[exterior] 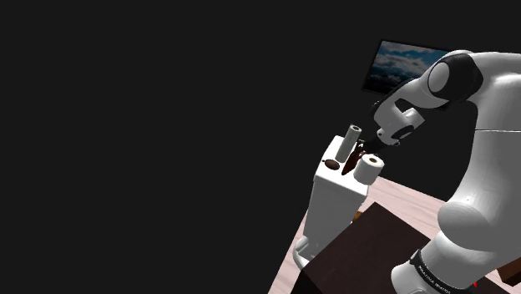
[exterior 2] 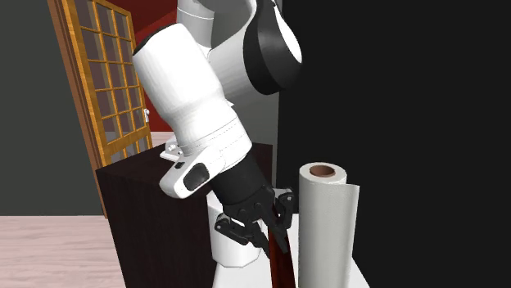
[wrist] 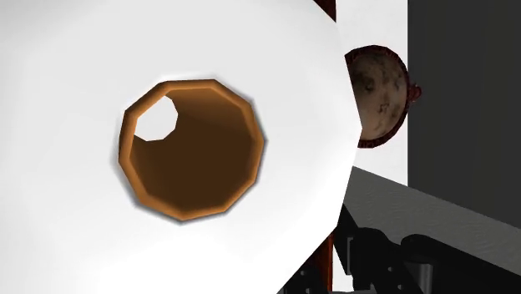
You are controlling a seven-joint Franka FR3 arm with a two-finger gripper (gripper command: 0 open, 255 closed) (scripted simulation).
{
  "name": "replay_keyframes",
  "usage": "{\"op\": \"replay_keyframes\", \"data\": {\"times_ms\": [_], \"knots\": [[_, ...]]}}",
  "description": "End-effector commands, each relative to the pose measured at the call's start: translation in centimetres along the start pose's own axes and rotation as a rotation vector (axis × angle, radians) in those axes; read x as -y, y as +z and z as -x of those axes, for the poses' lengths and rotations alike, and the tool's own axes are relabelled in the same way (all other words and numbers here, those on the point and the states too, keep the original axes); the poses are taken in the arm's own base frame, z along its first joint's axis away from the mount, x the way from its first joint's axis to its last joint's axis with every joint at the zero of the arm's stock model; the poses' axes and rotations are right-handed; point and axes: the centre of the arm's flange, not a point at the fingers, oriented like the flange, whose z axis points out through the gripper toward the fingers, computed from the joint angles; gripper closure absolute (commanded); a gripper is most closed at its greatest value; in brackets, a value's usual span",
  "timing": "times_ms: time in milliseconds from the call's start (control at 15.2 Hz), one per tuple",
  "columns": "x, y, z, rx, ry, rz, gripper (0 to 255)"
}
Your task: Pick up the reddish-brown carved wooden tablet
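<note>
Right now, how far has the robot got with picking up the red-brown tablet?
Done: the claw is at the tablet, beside the paper roll. In hand: it appears to clasp the tablet's top end. Left: lifting it clear; I cannot tell whether it has left the white tank yet.

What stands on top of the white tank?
On the tank: one paper roll, a second roll, a brown round object and the reddish-brown tablet. The rolls hide part of the tablet.
</note>
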Motion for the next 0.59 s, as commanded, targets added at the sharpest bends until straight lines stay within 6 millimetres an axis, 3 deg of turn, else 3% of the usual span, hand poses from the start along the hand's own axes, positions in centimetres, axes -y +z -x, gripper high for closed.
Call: {"op": "replay_keyframes", "data": {"times_ms": [0, 528], "knots": [[0.2, -0.4, 0.0, 0.000, 0.000, 0.000, 255], [2.1, -4.2, -0.1, 0.000, 0.000, 0.000, 255]]}}
